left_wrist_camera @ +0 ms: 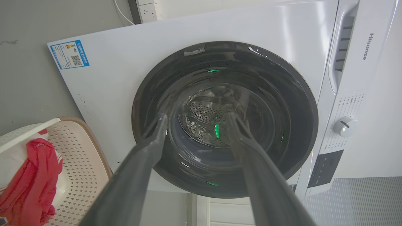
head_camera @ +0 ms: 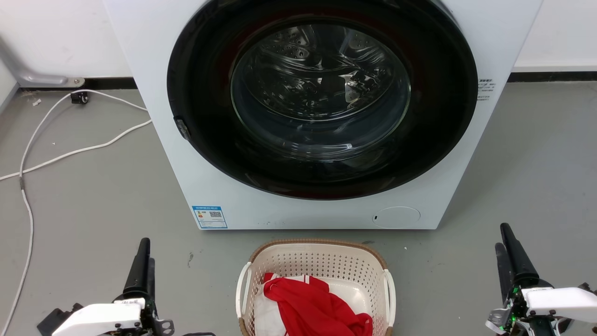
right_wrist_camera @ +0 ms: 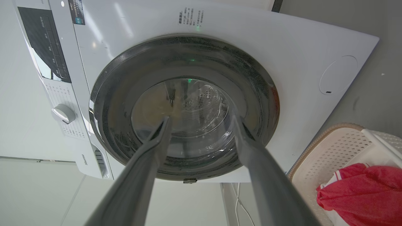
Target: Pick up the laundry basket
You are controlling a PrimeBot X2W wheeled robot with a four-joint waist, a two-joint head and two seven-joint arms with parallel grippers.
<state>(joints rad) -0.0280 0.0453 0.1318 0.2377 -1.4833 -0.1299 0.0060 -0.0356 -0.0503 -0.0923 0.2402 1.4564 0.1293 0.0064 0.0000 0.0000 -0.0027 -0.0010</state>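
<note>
Both spread, the left claw and right claw flank the laundry basket, well apart.

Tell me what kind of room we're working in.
Most likely a laundry or utility room: a Hisense front-loading washing machine stands on a grey floor, and the laundry basket holding a red garment sits before it.
</note>
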